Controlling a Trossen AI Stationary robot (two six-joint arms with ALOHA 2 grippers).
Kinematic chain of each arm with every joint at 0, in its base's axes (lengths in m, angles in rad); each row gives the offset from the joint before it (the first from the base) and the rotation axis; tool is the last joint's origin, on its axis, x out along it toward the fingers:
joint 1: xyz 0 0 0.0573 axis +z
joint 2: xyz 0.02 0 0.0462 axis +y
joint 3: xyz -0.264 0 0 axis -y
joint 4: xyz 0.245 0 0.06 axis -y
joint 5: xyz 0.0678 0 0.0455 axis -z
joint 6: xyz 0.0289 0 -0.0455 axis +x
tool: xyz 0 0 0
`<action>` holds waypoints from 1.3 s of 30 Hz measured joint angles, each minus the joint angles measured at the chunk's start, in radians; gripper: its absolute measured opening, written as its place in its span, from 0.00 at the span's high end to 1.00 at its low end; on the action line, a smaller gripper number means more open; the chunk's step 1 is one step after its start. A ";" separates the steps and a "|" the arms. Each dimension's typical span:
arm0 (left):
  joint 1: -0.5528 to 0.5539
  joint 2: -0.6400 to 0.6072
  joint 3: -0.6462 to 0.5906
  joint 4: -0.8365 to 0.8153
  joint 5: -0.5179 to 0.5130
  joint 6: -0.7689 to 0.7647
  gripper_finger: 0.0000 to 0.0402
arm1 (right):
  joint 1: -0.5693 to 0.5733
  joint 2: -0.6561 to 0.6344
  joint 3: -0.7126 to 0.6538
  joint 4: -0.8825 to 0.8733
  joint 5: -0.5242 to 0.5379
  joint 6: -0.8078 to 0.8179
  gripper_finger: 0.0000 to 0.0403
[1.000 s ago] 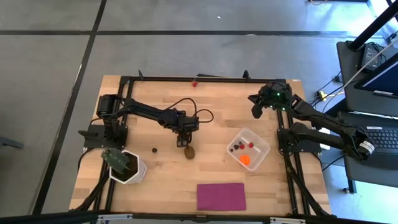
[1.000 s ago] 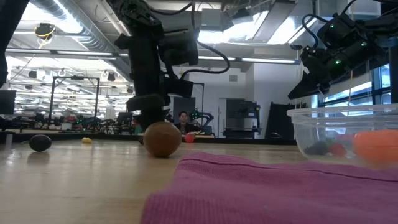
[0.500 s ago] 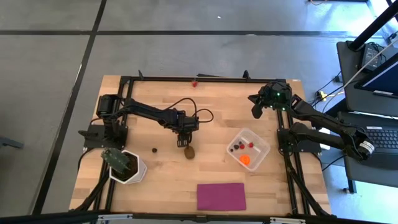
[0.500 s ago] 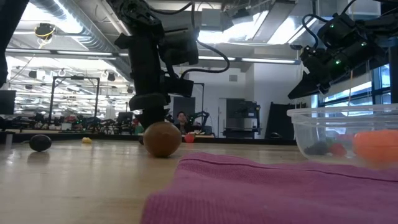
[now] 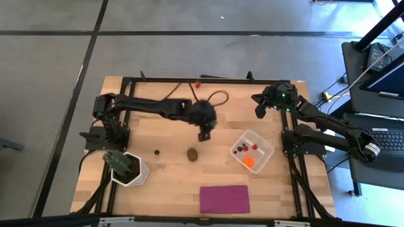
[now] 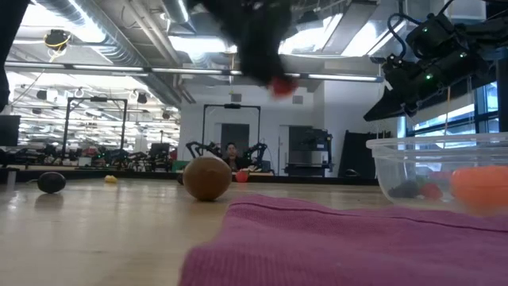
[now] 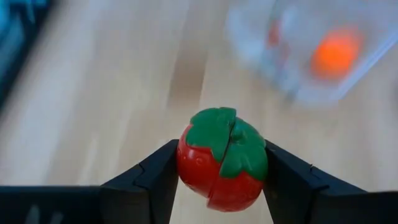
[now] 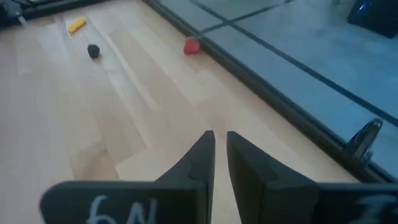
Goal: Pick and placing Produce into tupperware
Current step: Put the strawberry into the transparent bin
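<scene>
A red-and-green produce piece (image 7: 222, 158) sits between the fingers of my left gripper (image 5: 203, 133), high above the table's middle; the low view shows it as a red blur (image 6: 279, 86). The clear tupperware (image 5: 251, 150) stands to the right, with an orange ball (image 5: 249, 162) and small red and dark pieces inside. A brown oval (image 5: 192, 154), a dark berry (image 5: 156, 152) and a yellow bit (image 8: 76, 25) lie on the wood. A small red piece (image 5: 197, 83) lies at the far edge. My right gripper (image 8: 221, 140) waits shut near the far right corner. My left gripper pinches the red-and-green piece by its two opposite red sides (image 7: 183, 165) between its two fingers. The fingers slant downward, coming from the table's left. The piece is lifted clear of the table, its green cap (image 7: 221, 134) facing up toward the wrist.
A green plant in a white pot (image 5: 129, 169) stands near the left front corner. A flat magenta rectangle (image 5: 224, 198) lies at the near edge. A black frame (image 5: 189, 80) runs around the wooden table top.
My left gripper has risen from just above the table beside the brown oval and gone a little toward the table's right edge, tipping closer to level. The red-and-green piece has gone up with it, clear of the table. The brown oval has stayed in place.
</scene>
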 joint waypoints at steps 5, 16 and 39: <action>-0.021 0.012 0.139 0.169 0.052 0.107 0.52 | 0.000 0.000 0.000 0.028 0.000 0.024 0.89; -0.066 0.191 0.180 0.537 0.112 0.092 0.52 | 0.001 0.000 0.000 0.035 -0.001 0.050 0.89; -0.131 0.507 0.178 0.667 0.198 -0.143 0.52 | 0.001 0.000 0.000 0.032 -0.001 0.077 0.89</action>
